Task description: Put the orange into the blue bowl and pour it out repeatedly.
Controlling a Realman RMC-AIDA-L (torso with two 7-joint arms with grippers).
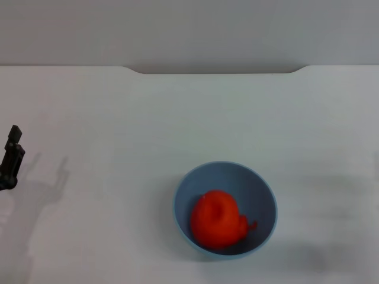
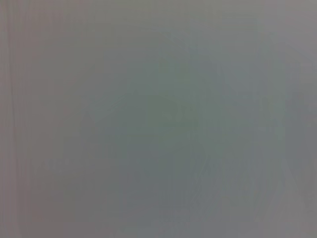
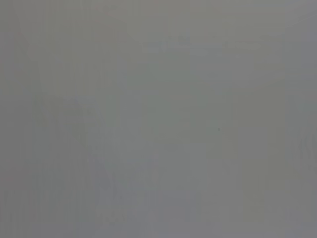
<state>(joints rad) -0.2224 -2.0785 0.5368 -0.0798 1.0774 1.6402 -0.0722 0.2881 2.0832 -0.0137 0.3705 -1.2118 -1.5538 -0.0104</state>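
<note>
The orange lies inside the blue bowl, which stands upright on the white table, right of centre and near the front edge. The fruit rests against the bowl's front left wall, its stem nub pointing right. My left gripper shows only as a dark tip at the far left edge, well away from the bowl. My right gripper is out of the head view. Both wrist views show only plain grey surface, with no bowl or fruit.
The white table runs back to a far edge with a shallow notch in the middle. Nothing else stands on it.
</note>
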